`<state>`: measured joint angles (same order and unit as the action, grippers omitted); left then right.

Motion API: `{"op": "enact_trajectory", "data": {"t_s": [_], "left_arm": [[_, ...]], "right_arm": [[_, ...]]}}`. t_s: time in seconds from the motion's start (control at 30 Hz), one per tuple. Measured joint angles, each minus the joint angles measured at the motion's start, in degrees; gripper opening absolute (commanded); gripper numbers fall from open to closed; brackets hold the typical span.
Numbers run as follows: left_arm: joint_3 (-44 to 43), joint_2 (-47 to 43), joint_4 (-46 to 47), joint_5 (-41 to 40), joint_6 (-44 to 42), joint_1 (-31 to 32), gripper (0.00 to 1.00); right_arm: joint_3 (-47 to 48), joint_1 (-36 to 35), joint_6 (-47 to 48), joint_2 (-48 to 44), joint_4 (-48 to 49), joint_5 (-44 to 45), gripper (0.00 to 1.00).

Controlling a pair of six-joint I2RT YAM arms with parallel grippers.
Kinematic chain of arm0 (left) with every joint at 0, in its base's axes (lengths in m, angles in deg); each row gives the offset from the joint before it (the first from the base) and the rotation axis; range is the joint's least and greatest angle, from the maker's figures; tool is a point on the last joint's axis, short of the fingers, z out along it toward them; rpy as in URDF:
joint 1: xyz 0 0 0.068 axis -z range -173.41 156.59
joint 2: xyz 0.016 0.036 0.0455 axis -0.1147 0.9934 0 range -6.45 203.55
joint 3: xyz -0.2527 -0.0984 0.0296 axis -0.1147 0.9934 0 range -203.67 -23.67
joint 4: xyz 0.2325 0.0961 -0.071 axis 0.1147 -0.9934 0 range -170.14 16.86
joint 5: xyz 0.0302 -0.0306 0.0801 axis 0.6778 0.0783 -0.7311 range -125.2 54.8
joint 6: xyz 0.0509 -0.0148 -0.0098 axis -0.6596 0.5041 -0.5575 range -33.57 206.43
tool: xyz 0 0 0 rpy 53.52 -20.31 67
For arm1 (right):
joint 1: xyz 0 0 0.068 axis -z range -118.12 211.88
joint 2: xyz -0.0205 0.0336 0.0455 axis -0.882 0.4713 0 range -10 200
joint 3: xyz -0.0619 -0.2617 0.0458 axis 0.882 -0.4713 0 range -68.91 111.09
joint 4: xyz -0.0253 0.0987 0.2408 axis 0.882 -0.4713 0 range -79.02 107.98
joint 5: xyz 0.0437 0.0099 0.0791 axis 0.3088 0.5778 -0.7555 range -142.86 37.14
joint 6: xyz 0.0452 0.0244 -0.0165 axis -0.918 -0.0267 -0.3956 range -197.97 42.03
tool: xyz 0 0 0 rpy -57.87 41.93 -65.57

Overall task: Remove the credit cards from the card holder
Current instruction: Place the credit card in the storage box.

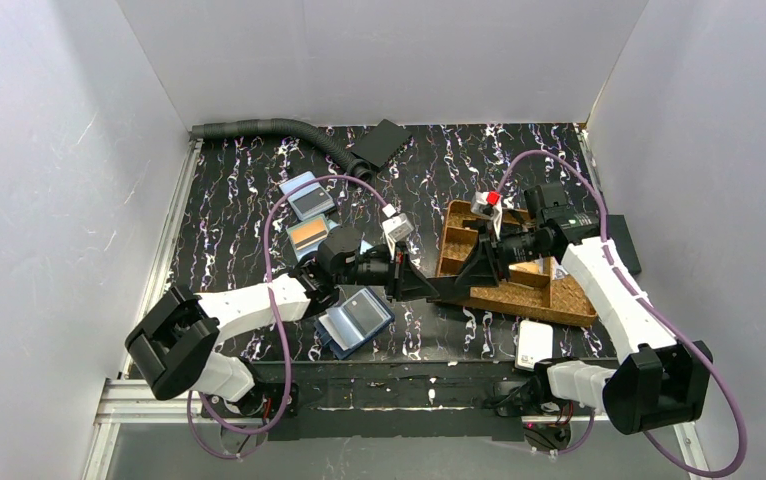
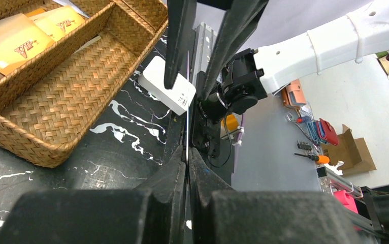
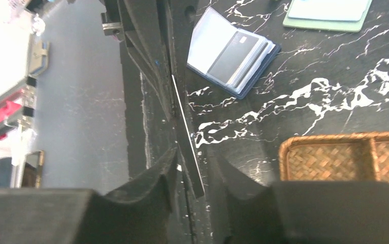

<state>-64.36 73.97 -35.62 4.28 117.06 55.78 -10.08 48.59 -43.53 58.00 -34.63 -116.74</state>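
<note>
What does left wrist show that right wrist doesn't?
Left wrist only: the white box, orange cards lying in the woven tray, and the right arm's white link. Right wrist only: the open card holder with a dark card in its sleeve, and a teal-edged card holder on the table. Both: one credit card edge-on, pinched by the left fingers, with the right fingers either side of it, plus part of the tray.

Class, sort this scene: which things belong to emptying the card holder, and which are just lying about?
Job: navy book-like card holder; thin plastic card held edge-on; open light blue and teal card holders; brown woven tray.
Lying about: small white box; flat black rectangle; grey ribbed hose.
</note>
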Motion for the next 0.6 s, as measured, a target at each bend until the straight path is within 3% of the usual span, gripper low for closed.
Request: {"op": "enact_trajectory", "data": {"t_s": [0.07,0.17,0.33,0.43,0.6], "left_arm": [[-0.3,0.0,-0.1,0.0,0.0,0.0,0.00],[-0.3,0.0,-0.6,-0.3,0.0,-0.2,0.01],[-0.3,-0.1,-0.3,-2.7,0.7,-0.7,0.65],[1.4,-2.2,-0.7,-6.9,1.7,-1.3,0.95],[9.5,-15.3,-0.9,-14.7,3.5,-4.4,0.98]], "right_arm": [[0.0,-0.3,0.6,0.6,-0.1,0.2,0.04],[0.1,-0.5,0.8,0.9,-0.8,-0.3,0.01],[2.2,-0.6,3.3,1.3,-2.5,0.4,0.01],[3.6,0.8,4.6,1.2,-2.7,1.9,0.01],[3.5,11.3,2.0,0.8,1.0,4.4,0.01]]}}
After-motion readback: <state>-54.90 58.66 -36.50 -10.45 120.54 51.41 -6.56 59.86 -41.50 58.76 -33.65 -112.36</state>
